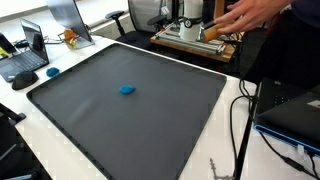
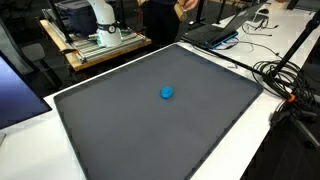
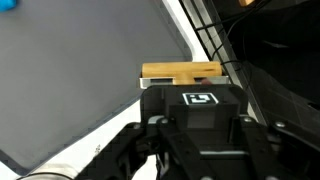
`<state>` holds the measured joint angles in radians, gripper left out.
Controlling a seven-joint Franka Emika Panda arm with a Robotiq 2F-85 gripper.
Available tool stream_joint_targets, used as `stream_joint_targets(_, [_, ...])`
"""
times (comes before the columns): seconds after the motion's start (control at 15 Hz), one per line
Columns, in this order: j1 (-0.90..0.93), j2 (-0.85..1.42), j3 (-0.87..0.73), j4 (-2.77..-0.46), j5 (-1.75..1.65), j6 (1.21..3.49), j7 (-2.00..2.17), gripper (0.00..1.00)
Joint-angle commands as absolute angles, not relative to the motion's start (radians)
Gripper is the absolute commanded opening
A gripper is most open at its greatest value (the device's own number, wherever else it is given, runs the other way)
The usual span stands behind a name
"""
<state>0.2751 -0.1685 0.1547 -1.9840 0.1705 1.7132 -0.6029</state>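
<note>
Black housing fills the lower half of the wrist view: the gripper (image 3: 196, 122), with a square printed tag on its front. Its jaws are about half open. Something sits between them, though the fingertips are hidden behind the housing.

Just past the gripper shows a pale wooden piece (image 3: 180, 71), held between the jaws, well above the level of the grey mat (image 3: 80, 80). It looks level, with its long side running across the view.

A small blue lump (image 1: 127, 89) rests on the mat, roughly at its middle in both exterior views (image 2: 167, 93) and well apart from every edge. In the wrist view it shows only as a blue scrap at the top left corner (image 3: 7, 5) of the picture — well apart from the wooden piece.

Beyond the mat's far edge in an exterior view stands a wooden stand (image 1: 195, 42) carrying the robot's base. A person's hand (image 1: 243, 22) reaches over it, with an orange-brown thing (image 1: 212, 32) at the fingers. Off another corner of the mat sits an open laptop (image 1: 28, 52), and black cables (image 2: 283, 78) trail beside the mat.
</note>
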Motion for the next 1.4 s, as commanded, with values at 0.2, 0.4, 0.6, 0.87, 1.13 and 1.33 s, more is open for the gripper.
stream_joint_targets(0.2, [0.272,-0.232,0.205,-2.025,0.176,1.742,-0.305,0.21])
stream_joint_targets(0.4, [0.247,-0.258,0.207,-2.040,0.136,1.768,-0.173,0.21])
stream_joint_targets(0.6, [0.185,-0.280,0.161,-2.055,0.029,1.777,-0.131,0.21])
stream_joint_targets(0.87, [0.060,-0.260,0.064,-2.034,-0.148,1.817,-0.140,0.21])
stream_joint_targets(1.13, [0.037,-0.239,0.023,-2.031,-0.120,1.841,-0.198,0.46])
stream_joint_targets(1.33, [0.041,-0.236,0.027,-2.031,-0.120,1.843,-0.198,0.46])
